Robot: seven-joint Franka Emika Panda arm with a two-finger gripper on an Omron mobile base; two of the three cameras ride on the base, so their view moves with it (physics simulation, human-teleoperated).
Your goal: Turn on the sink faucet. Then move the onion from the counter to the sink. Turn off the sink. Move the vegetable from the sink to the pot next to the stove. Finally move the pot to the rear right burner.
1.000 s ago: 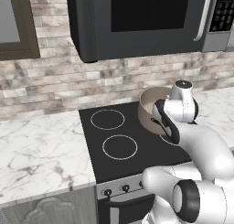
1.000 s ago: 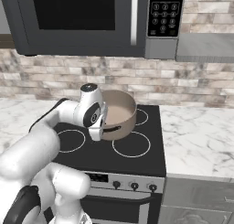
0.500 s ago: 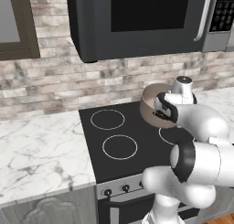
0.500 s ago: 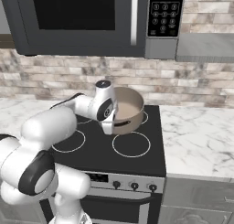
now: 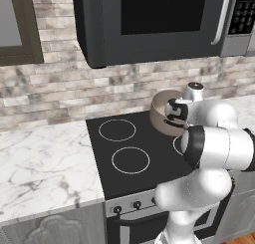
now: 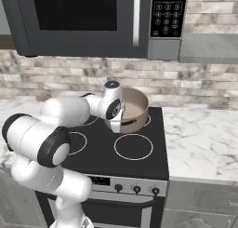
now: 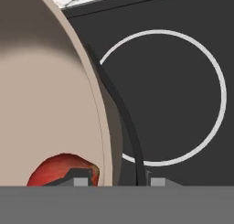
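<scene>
We have the pot [image 6: 135,110] by its rim, the jaws closed narrow on the wall: in the hand view one tip sits inside the beige wall and the other outside it, beside the dark handle band [image 7: 119,113]. The gripper [image 6: 120,124] grips the near-left side of the rim, so the pot's body lies away from us, toward the back wall and to the right of the jaws. The red onion [image 7: 61,169] lies inside the pot on its floor, just beside the inner tip. What the coming move turns on, in our judgement, is how the pot sits against the rear right burner: in the right base view it appears to be over that corner of the stove [image 6: 153,157], behind the front right burner ring [image 6: 133,146], tilted a little toward the hand. Whether its base touches the glass we cannot tell. If it is lifted, we would need to level it and lower it straight down before we let go
</scene>
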